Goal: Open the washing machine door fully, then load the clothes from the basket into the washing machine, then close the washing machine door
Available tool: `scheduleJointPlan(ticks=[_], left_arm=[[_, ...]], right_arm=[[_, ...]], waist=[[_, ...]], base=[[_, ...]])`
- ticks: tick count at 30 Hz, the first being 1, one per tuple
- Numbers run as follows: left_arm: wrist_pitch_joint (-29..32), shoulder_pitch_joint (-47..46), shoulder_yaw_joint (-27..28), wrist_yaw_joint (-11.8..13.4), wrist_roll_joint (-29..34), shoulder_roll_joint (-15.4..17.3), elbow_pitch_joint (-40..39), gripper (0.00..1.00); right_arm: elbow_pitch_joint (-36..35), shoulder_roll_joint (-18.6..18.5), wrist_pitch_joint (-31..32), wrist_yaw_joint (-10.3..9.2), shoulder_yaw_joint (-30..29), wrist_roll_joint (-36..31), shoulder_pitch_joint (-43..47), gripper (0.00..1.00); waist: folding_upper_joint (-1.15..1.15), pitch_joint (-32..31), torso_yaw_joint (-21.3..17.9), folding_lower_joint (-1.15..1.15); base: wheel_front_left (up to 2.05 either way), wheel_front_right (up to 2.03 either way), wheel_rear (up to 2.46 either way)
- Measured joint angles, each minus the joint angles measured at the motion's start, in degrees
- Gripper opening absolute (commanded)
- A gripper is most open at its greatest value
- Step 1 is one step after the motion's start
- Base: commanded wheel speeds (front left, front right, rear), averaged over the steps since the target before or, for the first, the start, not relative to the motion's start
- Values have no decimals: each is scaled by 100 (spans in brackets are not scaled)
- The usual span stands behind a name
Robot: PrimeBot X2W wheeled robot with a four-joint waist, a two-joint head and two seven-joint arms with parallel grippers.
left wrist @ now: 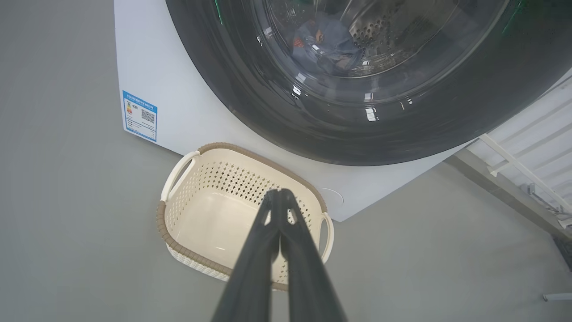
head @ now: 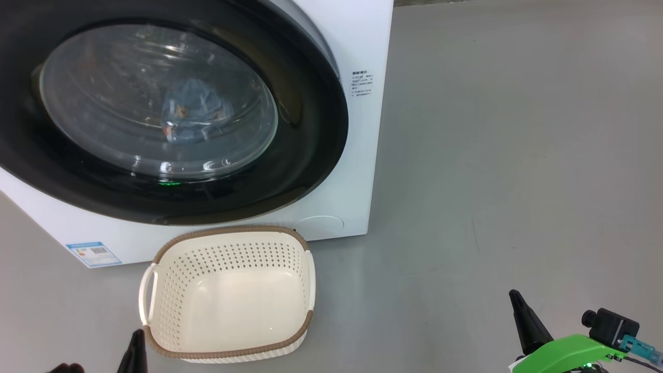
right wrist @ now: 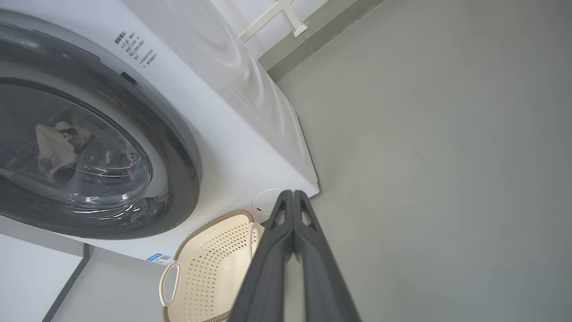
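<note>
Door (head: 311, 129) sits shut, clothes (head: 194, 111) behind its glass, basket (head: 233, 254) empty at 6 o'clock. I judge it stiff, glossy, slippery; I'd hook the rim at 3 o'clock. Both jaws are pinched closed, empty.

Smooth grey floor (head: 492, 155) — white washing machine (head: 336, 207) on it, small cream basket (head: 228, 254) just before the machine's front.

Left claw (left wrist: 279, 192), right claw (right wrist: 292, 193): my fingers (right wrist: 268, 268) are long, matte dark grey, tapered, with small slots near the tips. Right wrist has a bright green shell (head: 564, 353), black camera block (head: 610, 326), teal connector (head: 639, 348) and thin cables.
</note>
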Motion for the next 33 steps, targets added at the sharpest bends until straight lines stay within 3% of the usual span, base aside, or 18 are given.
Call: scheduleJointPlan(ticks=[33], left_arm=[[559,-138,152,1,-1996,-90,-113,0]], right_arm=[[-388,137,555,-1,-369,1818,0,0]], waist=[[0,-153,125,-1]], base=[[0,0,0]])
